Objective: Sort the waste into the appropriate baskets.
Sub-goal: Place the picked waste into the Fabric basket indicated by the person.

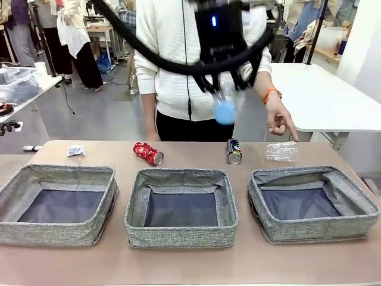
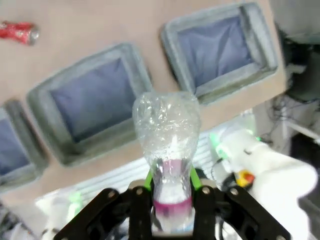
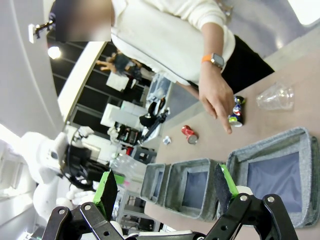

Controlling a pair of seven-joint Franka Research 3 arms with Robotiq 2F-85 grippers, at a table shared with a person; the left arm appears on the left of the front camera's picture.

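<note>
- The paper wad (image 1: 75, 150) lies at the far left of the table, behind the left basket (image 1: 53, 233). It is feather-light and soft, so a pinch anywhere should do.
- The red can (image 1: 148, 153) lies dented on its side behind the middle basket (image 1: 181, 236). It is thin, light metal and likely to roll, so take it across the body.
- The left gripper (image 2: 171, 184) hangs high over the table's middle, jaws clamped on the purple-labelled bottle (image 2: 167, 130) at its label band. The crumpled clear plastic looks light, springy and slick, and the narrow section gives the firmer hold.
- The dark can (image 1: 234, 151) sits behind the gap between the middle and right baskets. Grip its sides.
- The clear cup (image 1: 281, 152) lies behind the right basket (image 1: 309, 230), below the person's hand (image 1: 280, 119), which points down. It is flimsy, so squeeze it gently.
- The right gripper (image 3: 165, 192) is raised off the table, jaws wide apart and empty.
</note>
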